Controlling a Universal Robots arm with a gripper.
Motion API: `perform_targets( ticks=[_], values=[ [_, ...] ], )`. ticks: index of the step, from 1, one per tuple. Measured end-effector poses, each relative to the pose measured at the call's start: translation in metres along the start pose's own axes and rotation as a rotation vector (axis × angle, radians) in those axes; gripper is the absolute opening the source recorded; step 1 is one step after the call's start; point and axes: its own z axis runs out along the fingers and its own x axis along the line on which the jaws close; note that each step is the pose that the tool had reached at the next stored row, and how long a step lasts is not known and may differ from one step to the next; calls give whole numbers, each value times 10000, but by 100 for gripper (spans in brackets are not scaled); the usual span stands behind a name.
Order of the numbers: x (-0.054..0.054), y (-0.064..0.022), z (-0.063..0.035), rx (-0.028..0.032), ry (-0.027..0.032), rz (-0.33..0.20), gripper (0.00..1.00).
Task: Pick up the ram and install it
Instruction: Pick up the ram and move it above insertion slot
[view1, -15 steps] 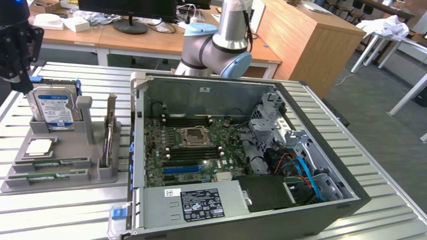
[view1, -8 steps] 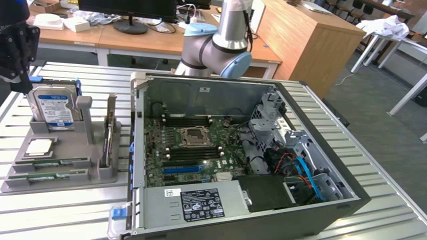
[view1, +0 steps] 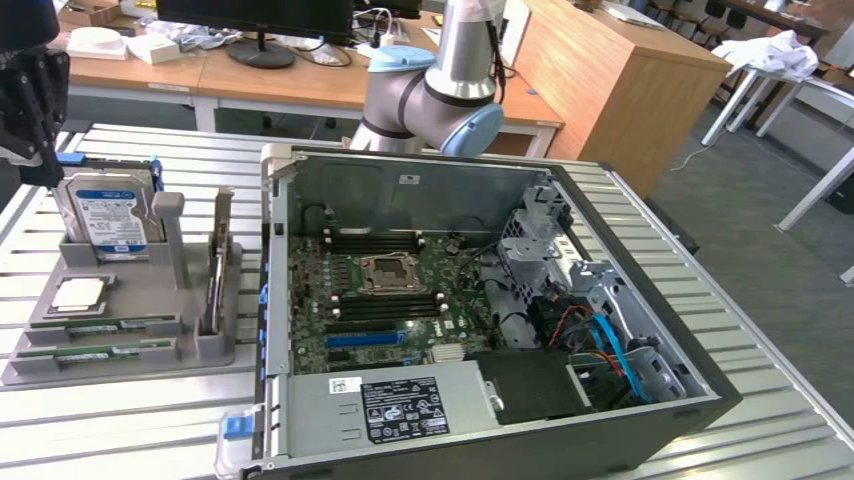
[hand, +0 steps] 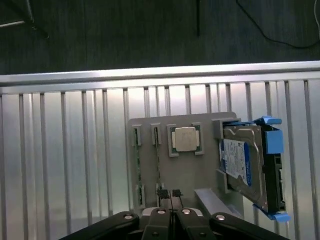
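The black two-fingered gripper (hand: 170, 196) hangs with its fingertips pressed together and nothing between them, just above the grey moulded parts tray (view1: 134, 372) at the exterior view's left. The two slim green RAM sticks (view1: 100, 324) lie edge-up in parallel slots along the tray's front, lower left of the exterior frame, not yet lifted.

In the wrist view the sticks run as thin lines straight away from the fingertips, parallel to the seam where the fingers meet. The stick nearer the silver square processor (hand: 184, 138) ends just beside the closed tips, slightly off the seam toward the other stick. I judge that the fingers would part across the stick's thin faces, which suits a pinch, though the tips stand over its end and not its middle.

The open black computer case (view1: 627, 430) with its green motherboard (view1: 334, 290) sits well apart, centre of the exterior frame, its long memory slots running roughly the same way as the sticks
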Motion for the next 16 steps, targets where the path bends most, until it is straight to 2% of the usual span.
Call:
perform_targets(
  ticks=[8, 16],
  values=[
    [-2, -9, 0, 0, 2, -23, 10],
    [-7, -94, -4, -1, 4, -60, 10]
  ],
)
